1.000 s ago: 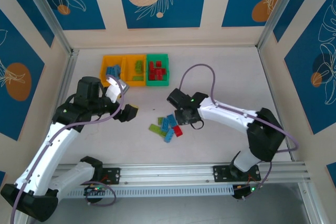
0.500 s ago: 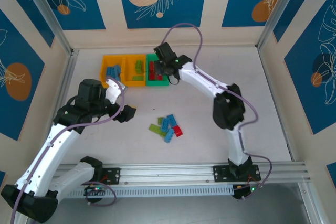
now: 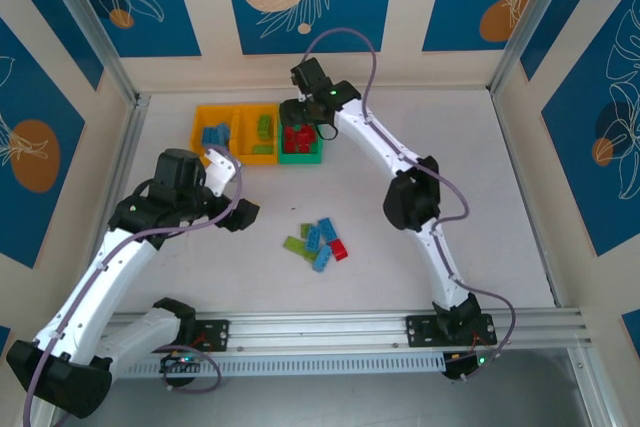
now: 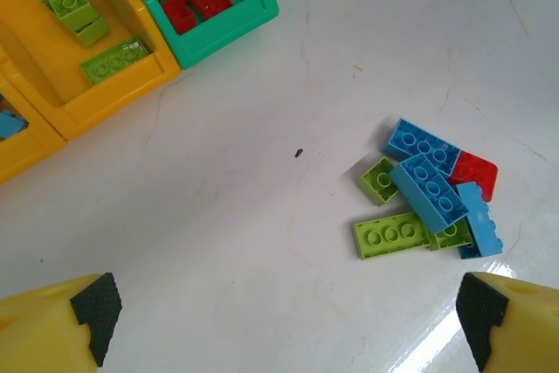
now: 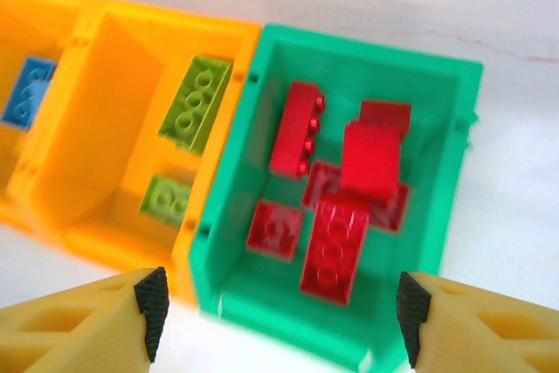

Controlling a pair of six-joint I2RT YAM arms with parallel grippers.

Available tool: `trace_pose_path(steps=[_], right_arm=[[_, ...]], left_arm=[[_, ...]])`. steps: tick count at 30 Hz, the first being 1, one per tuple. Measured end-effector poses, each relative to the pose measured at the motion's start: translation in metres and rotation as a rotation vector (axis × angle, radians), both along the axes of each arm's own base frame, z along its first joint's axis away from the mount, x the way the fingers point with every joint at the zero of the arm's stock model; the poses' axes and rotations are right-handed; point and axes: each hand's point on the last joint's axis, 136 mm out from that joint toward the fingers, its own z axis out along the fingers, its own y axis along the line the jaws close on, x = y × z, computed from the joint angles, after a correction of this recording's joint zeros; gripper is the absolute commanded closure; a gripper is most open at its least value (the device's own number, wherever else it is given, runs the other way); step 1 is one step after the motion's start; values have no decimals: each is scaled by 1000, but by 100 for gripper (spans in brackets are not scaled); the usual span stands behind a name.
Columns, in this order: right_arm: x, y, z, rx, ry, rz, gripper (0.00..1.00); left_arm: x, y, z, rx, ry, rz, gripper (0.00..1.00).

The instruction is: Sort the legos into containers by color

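Observation:
The containers stand in a row at the back: a yellow bin [image 3: 213, 135] holding blue legos, a yellow bin [image 3: 262, 137] holding lime ones, and a green bin [image 3: 301, 155]. My right gripper [image 3: 298, 125] hovers over the green bin [image 5: 367, 54], open, with nothing between its fingertips [image 5: 279, 314]; several red bricks [image 5: 336, 246] lie below it. A loose pile of blue, lime and red legos [image 3: 320, 240] lies mid-table. My left gripper [image 3: 236, 187] hangs open left of that pile [image 4: 428, 194], its fingertips [image 4: 288, 312] wide apart over bare table.
Lime bricks [image 5: 196, 102] lie in the middle bin and a blue brick [image 5: 31, 93] in the far left one. The bins sit near the back wall [image 3: 310, 67]. A metal rail [image 3: 400, 327] runs along the near edge.
My right arm swung from the pile up to the green bin and its jaws opened there. The left arm barely shifted and stayed open.

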Motion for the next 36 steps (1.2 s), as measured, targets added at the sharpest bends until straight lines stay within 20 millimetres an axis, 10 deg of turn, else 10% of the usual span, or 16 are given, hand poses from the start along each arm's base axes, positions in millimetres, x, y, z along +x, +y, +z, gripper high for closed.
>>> trace_pose_path(steps=[9,15,22,27,36], right_arm=[[-166,-51,101,96,-61,166,12],[-266,-88,90,161,-34,229,1],[-310,-135,45,198,68,103,0],[-310,-139,37,208,93,56,0],[-305,-135,21,172,143,35,0]], left_arm=[[8,-9,6,-101,16,50,0],[8,-27,19,-270,87,130,0],[-19,-71,0,-284,190,110,14],[-18,-89,-70,-98,323,191,37],[-12,-87,-169,155,448,311,46]])
